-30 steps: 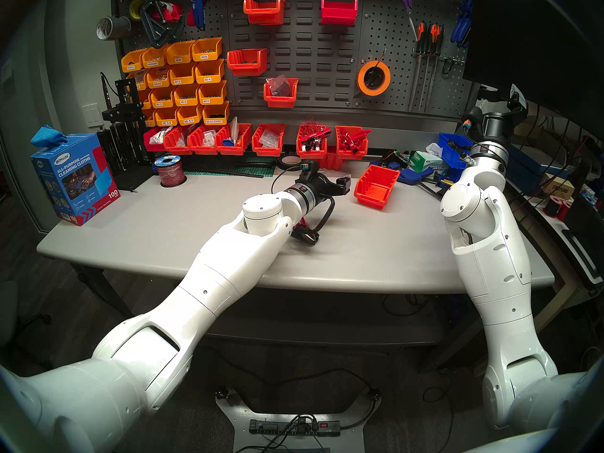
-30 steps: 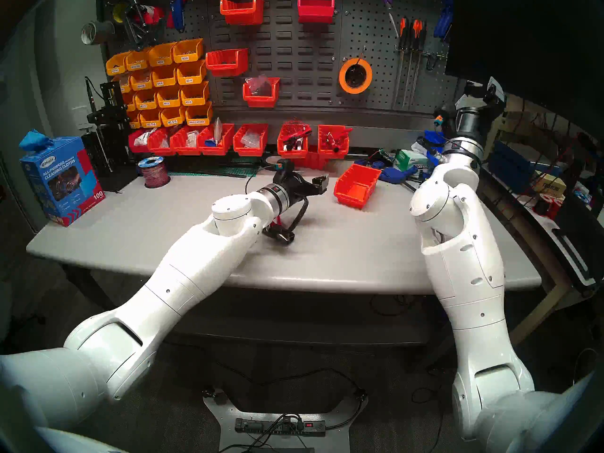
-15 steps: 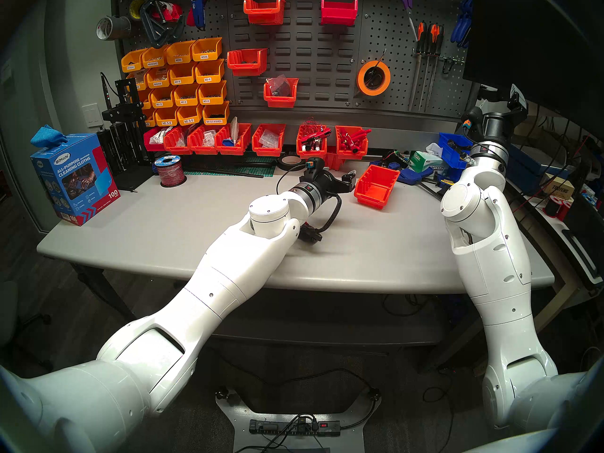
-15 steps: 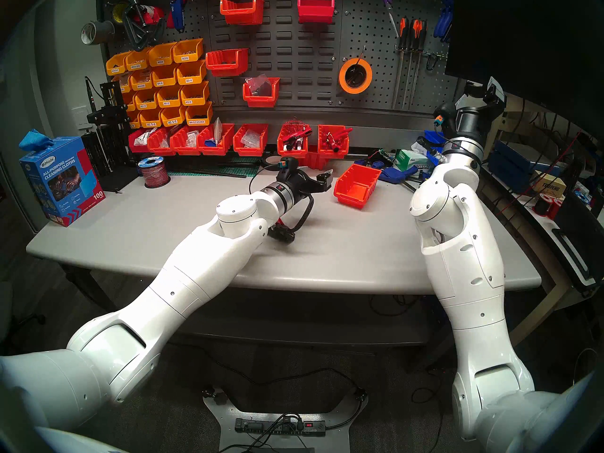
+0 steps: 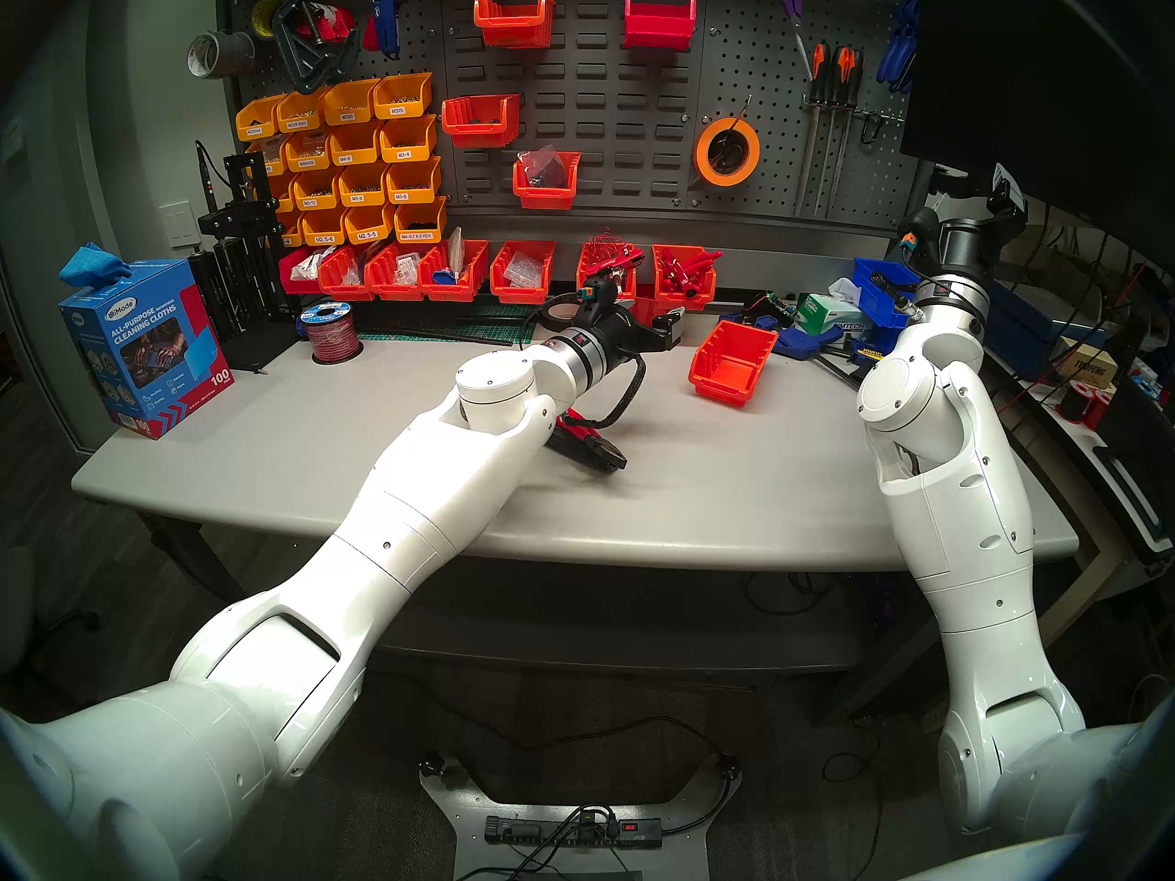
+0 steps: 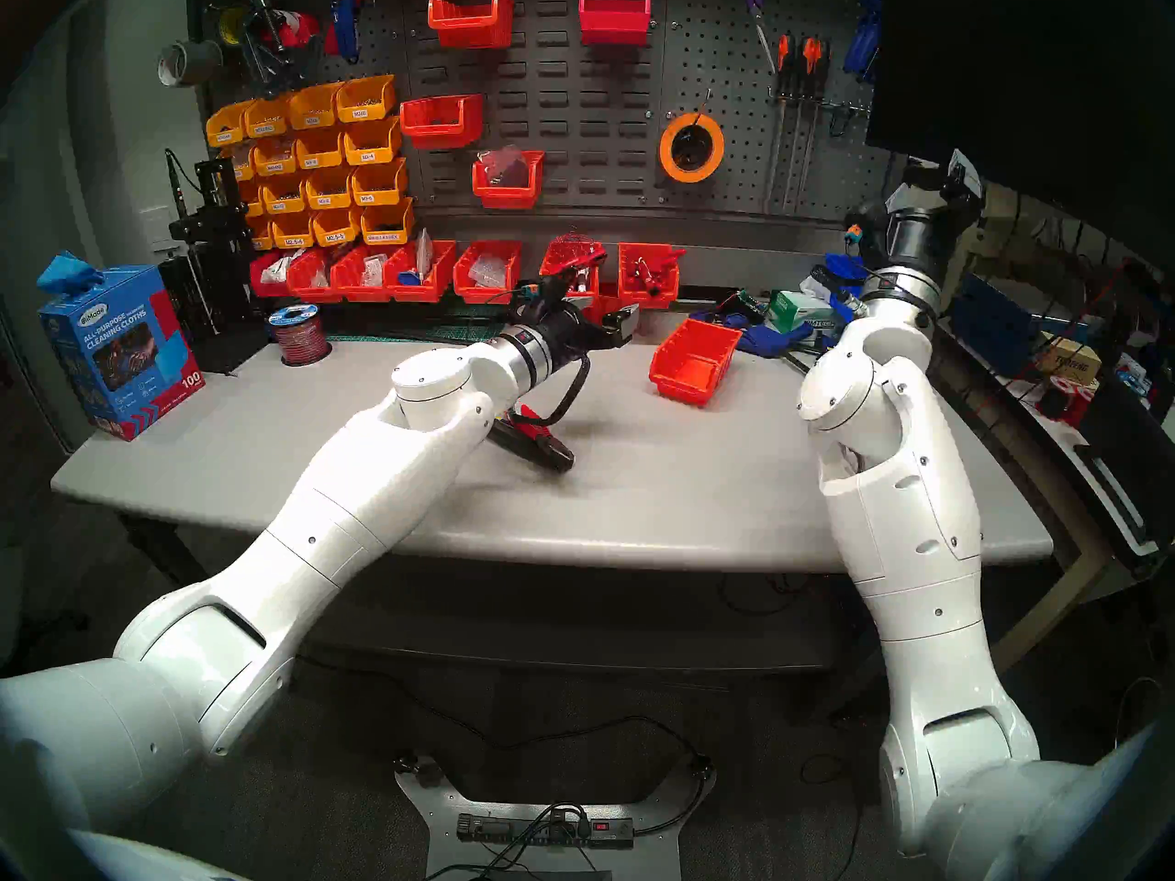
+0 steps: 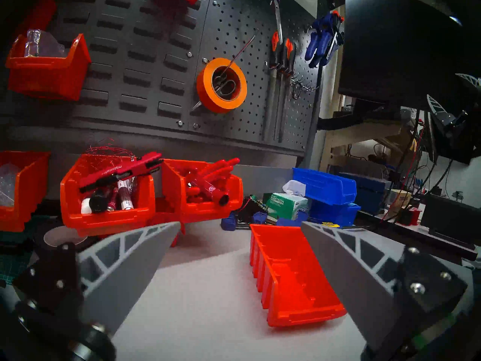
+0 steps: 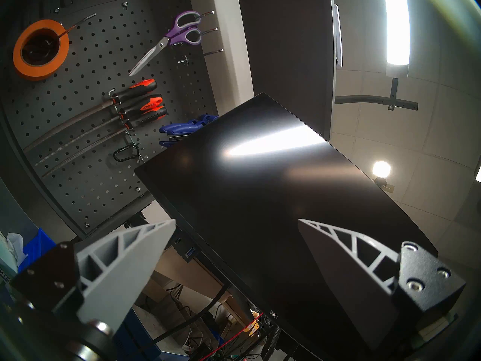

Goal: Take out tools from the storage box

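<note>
Looking at the head stereo left view, you see the left pincer point(image 5: 673, 326) spread wide and empty, hovering at centre frame above the table point(image 5: 699, 492), just left of the orange-red storage box point(image 5: 731, 365) without touching it. The red-handled pliers point(image 5: 588, 444) lie on the table below the left forearm, partly hidden by it. Against a second ago, that pincer has lifted and drifted toward the upper left of the frame, uncovering more of the pliers; the box has not shifted. The right pincer point(image 5: 1004, 190) sits high at the upper right, unmoved.

In the head stereo right view the same layout holds: left pincer point(image 6: 626, 323) clear of the storage box point(image 6: 693, 365), pliers point(image 6: 534, 441) flat on the table.

From the left wrist, both fingers point(image 7: 125, 269) stand far apart with nothing between them; the storage box point(image 7: 294, 277) lies empty at lower right.

From the right wrist, the right pincer point(image 8: 235, 225) gapes wide on air before a dark monitor point(image 8: 260, 183).
</note>
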`<state>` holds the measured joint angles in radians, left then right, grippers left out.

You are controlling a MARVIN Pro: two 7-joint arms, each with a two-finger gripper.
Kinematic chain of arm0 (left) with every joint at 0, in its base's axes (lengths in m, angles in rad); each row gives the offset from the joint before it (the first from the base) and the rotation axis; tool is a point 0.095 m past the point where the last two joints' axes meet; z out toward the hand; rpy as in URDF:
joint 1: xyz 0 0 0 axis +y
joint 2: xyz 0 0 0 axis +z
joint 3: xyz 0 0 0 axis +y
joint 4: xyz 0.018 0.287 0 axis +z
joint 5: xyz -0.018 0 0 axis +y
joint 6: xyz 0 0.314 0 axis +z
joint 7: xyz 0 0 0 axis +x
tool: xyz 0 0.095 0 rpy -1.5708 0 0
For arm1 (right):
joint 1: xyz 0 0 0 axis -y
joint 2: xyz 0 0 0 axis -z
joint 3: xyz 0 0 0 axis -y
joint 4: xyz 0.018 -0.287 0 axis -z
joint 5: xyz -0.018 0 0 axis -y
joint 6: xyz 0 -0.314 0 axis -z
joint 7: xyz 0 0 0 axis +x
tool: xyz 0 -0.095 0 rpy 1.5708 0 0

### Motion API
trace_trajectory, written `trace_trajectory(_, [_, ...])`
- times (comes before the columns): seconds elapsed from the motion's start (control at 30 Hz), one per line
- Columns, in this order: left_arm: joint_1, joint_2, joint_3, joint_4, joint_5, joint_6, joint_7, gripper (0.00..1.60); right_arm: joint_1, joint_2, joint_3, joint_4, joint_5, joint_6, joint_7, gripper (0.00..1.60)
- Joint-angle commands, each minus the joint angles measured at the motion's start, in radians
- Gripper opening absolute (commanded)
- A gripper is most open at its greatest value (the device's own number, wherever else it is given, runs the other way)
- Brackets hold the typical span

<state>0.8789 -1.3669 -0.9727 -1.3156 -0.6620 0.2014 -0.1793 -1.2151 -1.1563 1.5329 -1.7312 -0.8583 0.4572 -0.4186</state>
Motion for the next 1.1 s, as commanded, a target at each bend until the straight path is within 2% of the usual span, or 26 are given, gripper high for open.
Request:
trace_trajectory(0.0, [-0.086,-0.005,0.028,0.029,0.002,0.005,-0.107,1.60,0.013,0.003,0.001,-0.009,-0.006,0.001,-0.005,1.60])
trace_trajectory(0.13, [-0.112,-0.031,0.049,0.060,0.012,-0.017,-0.138,1.60,0.013,0.003,0.001,-0.009,-0.006,0.001,-0.005,1.60])
trace_trajectory(0.37, [-0.152,-0.086,0.082,0.140,0.050,-0.060,-0.123,1.60,0.012,0.003,0.001,-0.009,-0.006,0.001,-0.005,1.60])
trace_trajectory(0.6, [-0.197,-0.109,0.137,0.219,0.128,-0.125,-0.130,1.60,0.013,0.003,0.001,-0.009,-0.006,0.001,-0.005,1.60])
trace_trajectory(0.83, [-0.239,-0.140,0.162,0.308,0.166,-0.170,-0.149,1.60,0.013,0.003,0.001,-0.009,-0.006,0.001,-0.005,1.60])
trace_trajectory(0.97, [-0.259,-0.157,0.173,0.348,0.185,-0.169,-0.136,1.60,0.013,0.003,0.001,-0.009,-0.006,0.001,-0.005,1.60])
trace_trajectory(1.07, [-0.280,-0.170,0.176,0.381,0.189,-0.141,-0.131,1.60,0.013,0.003,0.001,-0.009,-0.006,0.001,-0.005,1.60])
